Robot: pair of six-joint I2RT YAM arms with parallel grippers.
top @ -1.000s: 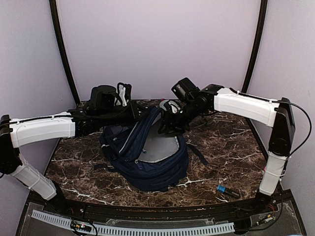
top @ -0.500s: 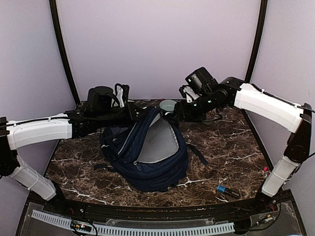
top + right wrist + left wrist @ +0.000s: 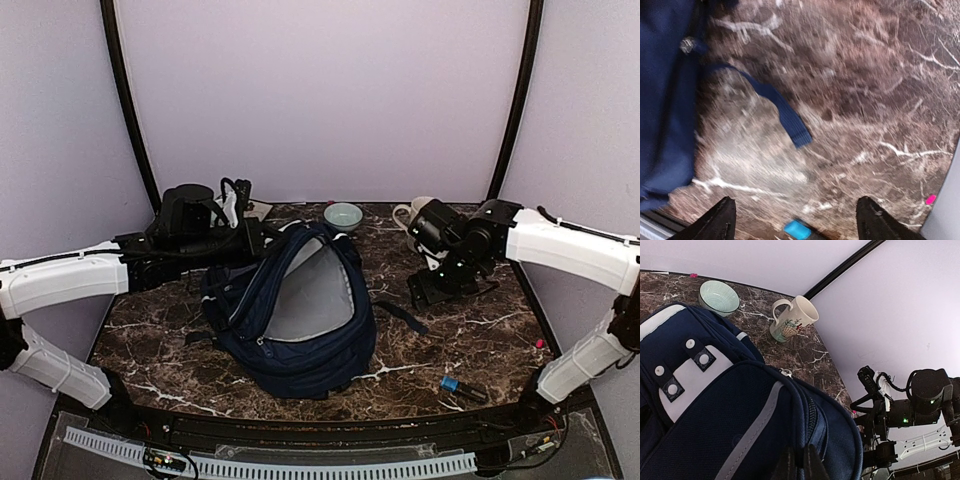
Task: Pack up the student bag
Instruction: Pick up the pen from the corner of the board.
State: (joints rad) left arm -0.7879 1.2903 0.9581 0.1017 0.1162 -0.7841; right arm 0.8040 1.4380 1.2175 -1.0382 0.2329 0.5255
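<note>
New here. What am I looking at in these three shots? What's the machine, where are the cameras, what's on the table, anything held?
Two robot arms with two-finger grippers on a marble table. One picture looks down from above and behind; the other two come from cameras on each wrist. An open navy student bag lies in the middle, with a bowl and a mug behind it. The left gripper pinches the bag's rim; the right gripper is open, holding nothing.

Three views, apparently sharing student bag (image 3: 300, 362)
</note>
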